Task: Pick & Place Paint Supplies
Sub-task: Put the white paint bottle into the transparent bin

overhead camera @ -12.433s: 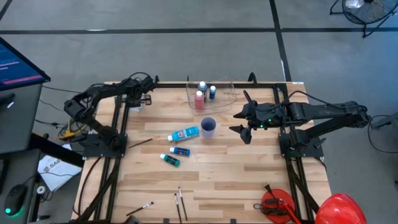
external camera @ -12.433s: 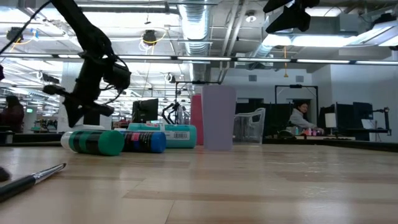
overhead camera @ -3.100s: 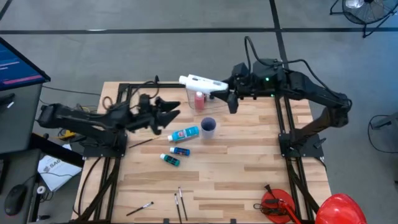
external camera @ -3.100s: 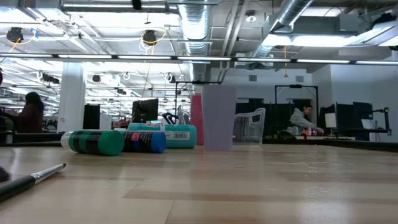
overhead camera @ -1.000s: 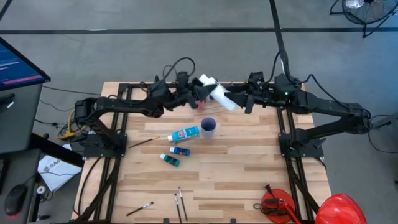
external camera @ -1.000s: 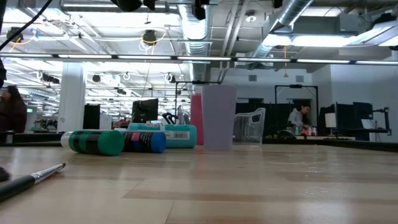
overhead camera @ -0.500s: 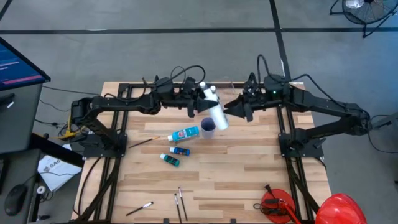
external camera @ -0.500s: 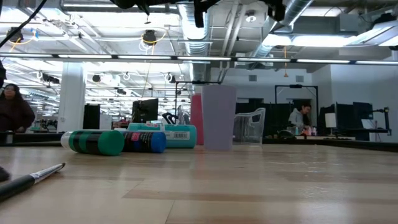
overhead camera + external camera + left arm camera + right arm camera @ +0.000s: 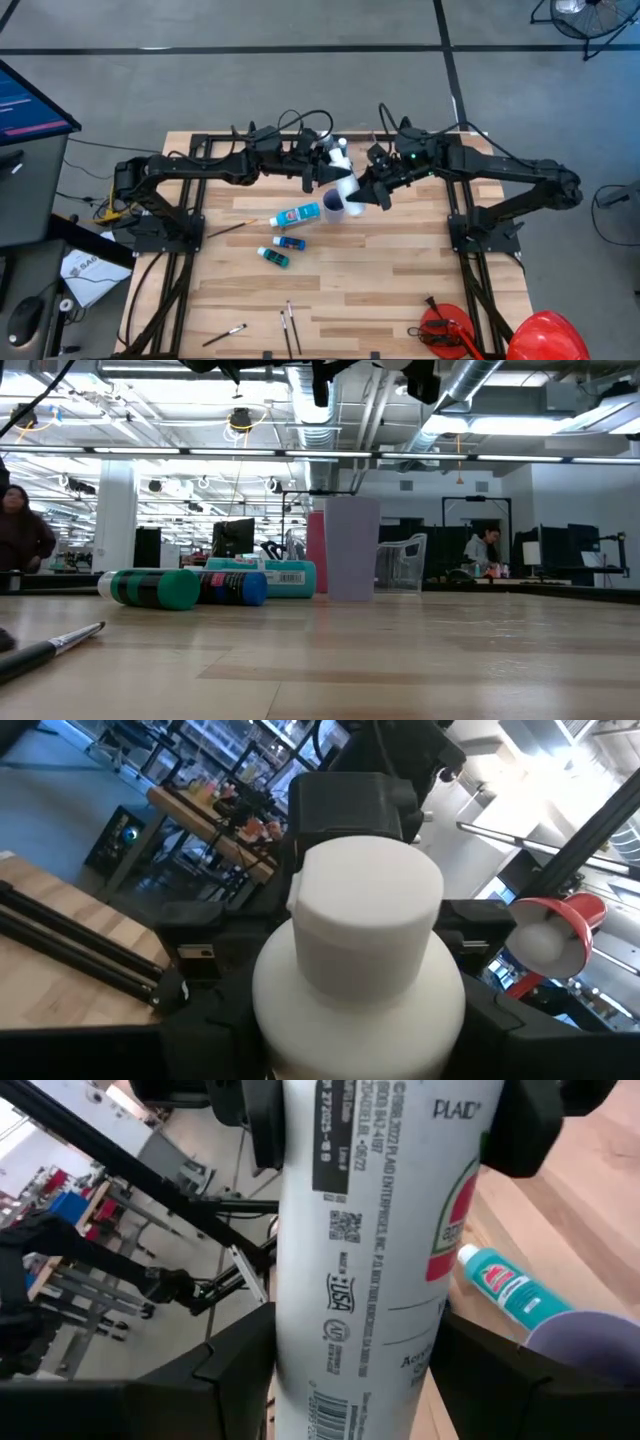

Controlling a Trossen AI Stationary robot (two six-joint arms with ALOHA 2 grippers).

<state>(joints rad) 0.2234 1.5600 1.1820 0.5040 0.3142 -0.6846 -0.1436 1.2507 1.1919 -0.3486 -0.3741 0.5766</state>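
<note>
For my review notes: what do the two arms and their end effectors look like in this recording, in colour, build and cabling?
Both are matte black, jointed arms on black frame mounts at the wooden table's sides. The left arm carries loose black cable loops near its wrist; the right arm shows a small green light near its wrist and a black cable arching over it. The left end effector and right end effector have blocky dark fingers.

Two matte black, multi-jointed robot arms, the left arm [image 9: 190, 170] and the right arm [image 9: 500, 170], stand on black tubular frames, with thin black cables looping above their wrists, blocky black wrist housings, and a small green indicator light on the right arm's forward section.
</note>
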